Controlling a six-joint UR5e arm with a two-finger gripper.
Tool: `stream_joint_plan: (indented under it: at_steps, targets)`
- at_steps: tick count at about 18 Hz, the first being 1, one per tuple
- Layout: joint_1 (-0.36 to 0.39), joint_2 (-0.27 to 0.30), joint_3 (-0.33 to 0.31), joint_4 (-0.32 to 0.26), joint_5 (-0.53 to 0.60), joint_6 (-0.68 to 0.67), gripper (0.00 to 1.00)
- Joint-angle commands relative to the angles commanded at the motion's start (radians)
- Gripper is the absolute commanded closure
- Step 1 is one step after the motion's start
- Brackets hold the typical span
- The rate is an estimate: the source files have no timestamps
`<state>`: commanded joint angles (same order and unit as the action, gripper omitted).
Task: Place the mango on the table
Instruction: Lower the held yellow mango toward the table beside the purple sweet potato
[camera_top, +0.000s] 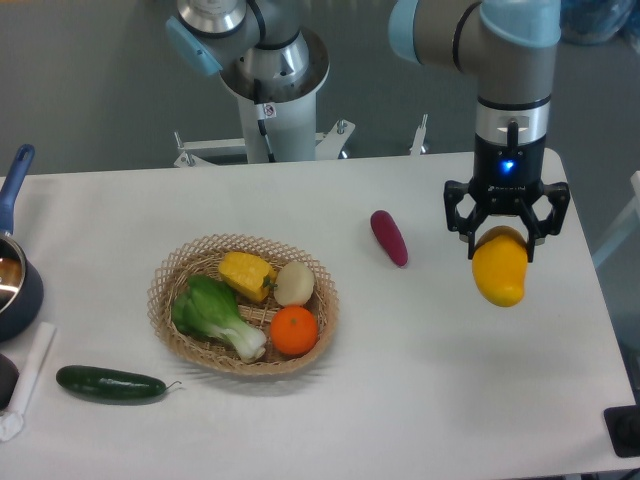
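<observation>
Far left: blue-handled saucepan (14, 280) at the table edge; dark green cucumber (110, 383) lies flat near the front.

Centre-left: round wicker basket (165, 305) holds a yellow pepper (246, 273), a pale onion-like bulb (294, 283), a bok choy (215, 315) and an orange (294, 330).

Centre: purple eggplant (388, 237) lies on the table (440, 400), well apart from the basket.

Right: gripper (502, 243) points down at a tilt, fingers pinching the top end of the mango (499, 268). The mango hangs directly below the fingers, long axis roughly vertical, its lower end tipped slightly toward the right. It appears to be held above the tabletop, not resting on it; exact clearance cannot be judged from this view.

Judgement: the relation that governs the placement is vertical. The bare white surface lies directly beneath the fruit, to the right of the eggplant and inside the table's right edge. A straight descent should reach the table. Since the mango hangs end-down, it will likely tip onto its side once released.
</observation>
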<state>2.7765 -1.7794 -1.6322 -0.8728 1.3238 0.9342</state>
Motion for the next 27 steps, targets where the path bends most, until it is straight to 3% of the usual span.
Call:
stream_joint_plan:
  at_steps: [4, 8, 11, 12, 14, 20, 22, 27]
  targets:
    - [0.008, 0.005, -0.012, 0.000, 0.003, 0.020, 0.61]
    - [0.009, 0.011, -0.077, 0.000, 0.021, 0.139, 0.61]
    - [0.032, 0.006, -0.124, -0.005, 0.102, 0.273, 0.61]
    - [0.057, 0.003, -0.177, -0.003, 0.135, 0.385, 0.61]
    - [0.081, -0.002, -0.228, -0.002, 0.141, 0.458, 0.61]
    - [0.146, -0.092, -0.227, 0.000, 0.147, 0.708, 0.61]
    - [0.159, -0.121, -0.230, 0.000, 0.147, 0.730, 0.61]
    - [0.163, -0.133, -0.264, -0.002, 0.147, 0.713, 0.60]
